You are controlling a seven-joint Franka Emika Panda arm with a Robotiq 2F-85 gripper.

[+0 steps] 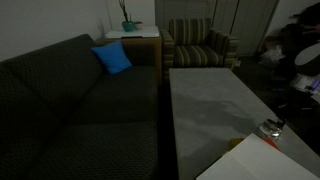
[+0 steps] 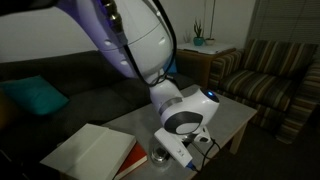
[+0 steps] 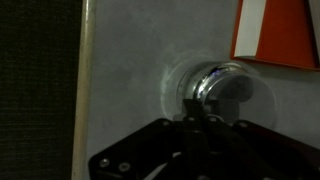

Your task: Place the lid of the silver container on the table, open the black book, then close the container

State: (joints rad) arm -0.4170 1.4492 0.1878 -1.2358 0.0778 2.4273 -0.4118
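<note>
The book lies open on the pale stone table (image 1: pixel 210 100), its whitish pages up, in both exterior views (image 1: pixel 250 160) (image 2: pixel 88 150). An orange-red corner of something under it shows in the wrist view (image 3: pixel 275 30). The small silver container stands just past the book in both exterior views (image 1: pixel 270 128) (image 2: pixel 160 155). In the wrist view a shiny round silver piece (image 3: pixel 218 85) sits right at my fingertips. My gripper (image 3: pixel 196 112) (image 2: pixel 178 150) is low over the table, its fingers pressed together on that piece's near rim, which looks like the lid. I cannot separate lid from tin.
A dark sofa (image 1: pixel 70 100) with a blue cushion (image 1: pixel 112 58) runs along one long side of the table. A striped armchair (image 1: pixel 200 45) and a small side table with a plant (image 1: pixel 130 30) stand at the far end. The table edge is near the tin (image 3: pixel 85 90).
</note>
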